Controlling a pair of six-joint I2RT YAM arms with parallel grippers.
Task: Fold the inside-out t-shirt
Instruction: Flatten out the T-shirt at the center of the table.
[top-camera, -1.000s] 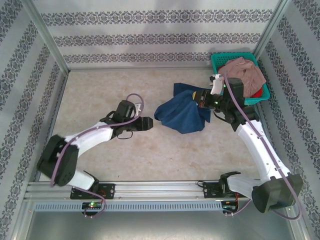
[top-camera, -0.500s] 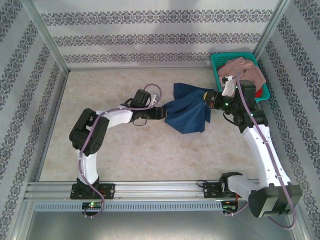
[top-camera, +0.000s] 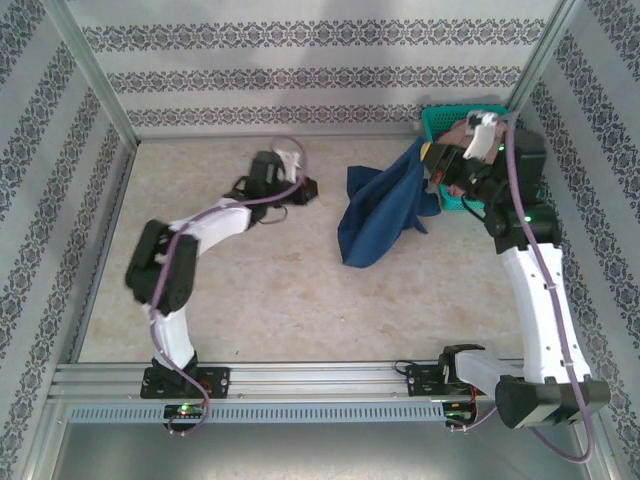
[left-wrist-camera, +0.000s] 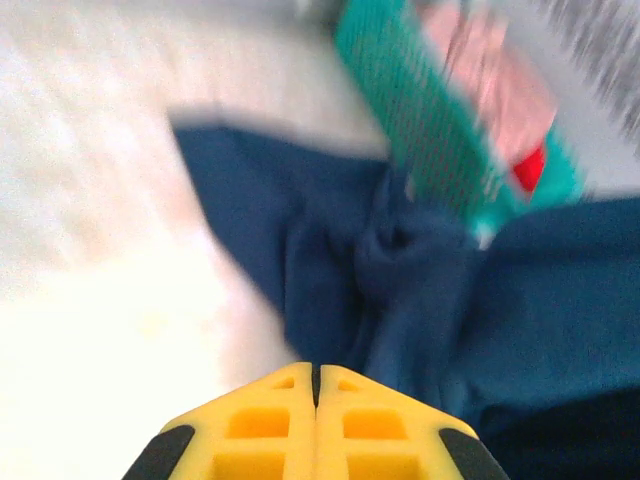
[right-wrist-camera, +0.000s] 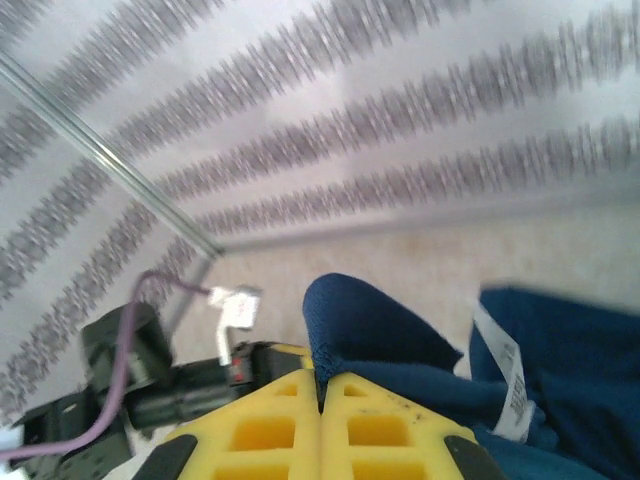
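Though blurred at the left wrist, reads dark navy and wrinkled: inside-out t-shirt (top-camera: 380, 215), hung right of centre from right gripper (right-wrist-camera: 320, 380) clamped on its edge, trailing onto table (top-camera: 250, 290). Hides sleeves in folds. Finds left gripper (left-wrist-camera: 316, 370) closed, empty, apart at left.

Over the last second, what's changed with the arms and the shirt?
The left gripper reached the shirt at its left edge, then pulled back, shut and empty. The right gripper drew the shirt toward the basket. Unchanged: right grip on the shirt, basket in its corner.
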